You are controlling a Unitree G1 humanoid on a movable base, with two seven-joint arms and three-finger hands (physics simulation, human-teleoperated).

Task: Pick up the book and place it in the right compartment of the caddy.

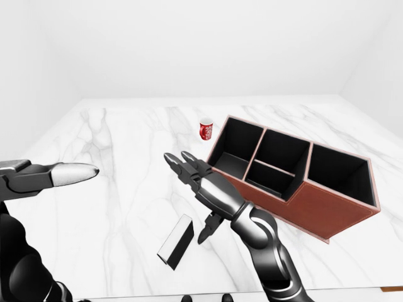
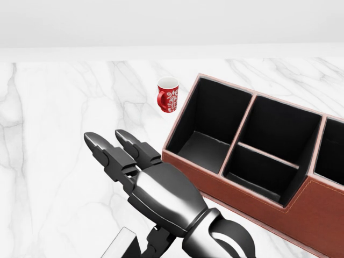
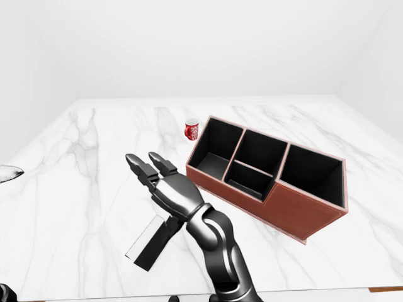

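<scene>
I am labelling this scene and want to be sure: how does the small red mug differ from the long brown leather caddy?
The small red mug is round with a white pattern; the long brown leather caddy is boxy and plain. The mug has one white-lined cavity; the caddy has several black-lined compartments. The mug is far smaller and stands toward the top of the left-eye view, beside the caddy's left end. Both stand upright on the white marble table, openings up, and appear empty.

The right hand reaches up and leftward in the left-eye view, its forearm rising from the bottom edge. Its 2 upper fingers stretch out straight and side by side, while the thumb hangs spread well below them, so the hand is wide apart and empty. The left hand enters from the left edge, its fingers extended, holding nothing.
</scene>
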